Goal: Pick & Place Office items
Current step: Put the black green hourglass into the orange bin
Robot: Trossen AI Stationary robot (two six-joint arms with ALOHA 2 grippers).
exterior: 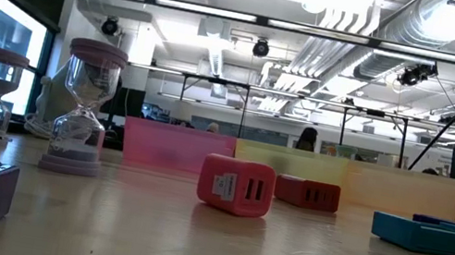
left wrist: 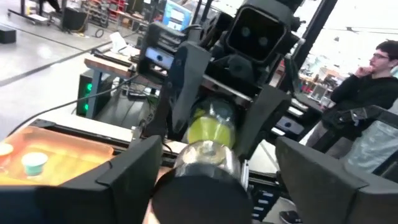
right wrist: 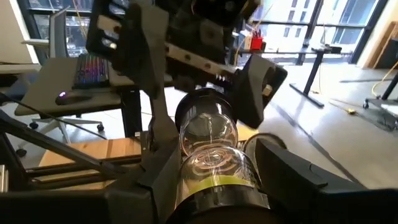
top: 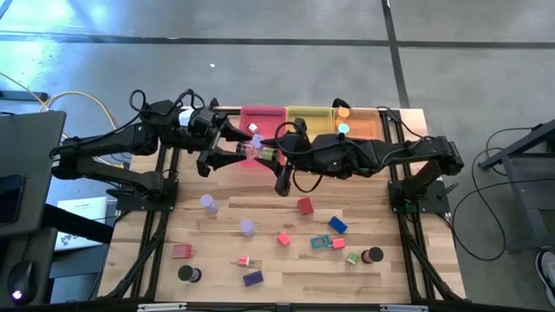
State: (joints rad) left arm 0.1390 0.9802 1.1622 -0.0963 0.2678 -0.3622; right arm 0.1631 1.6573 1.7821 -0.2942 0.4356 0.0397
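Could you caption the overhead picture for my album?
Both grippers meet on a small hourglass above the pink tray.

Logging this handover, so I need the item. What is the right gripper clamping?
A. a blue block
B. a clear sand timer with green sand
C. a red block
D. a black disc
B: the right wrist view shows the right gripper shut on a clear sand timer with green sand, the left gripper open around its other end.
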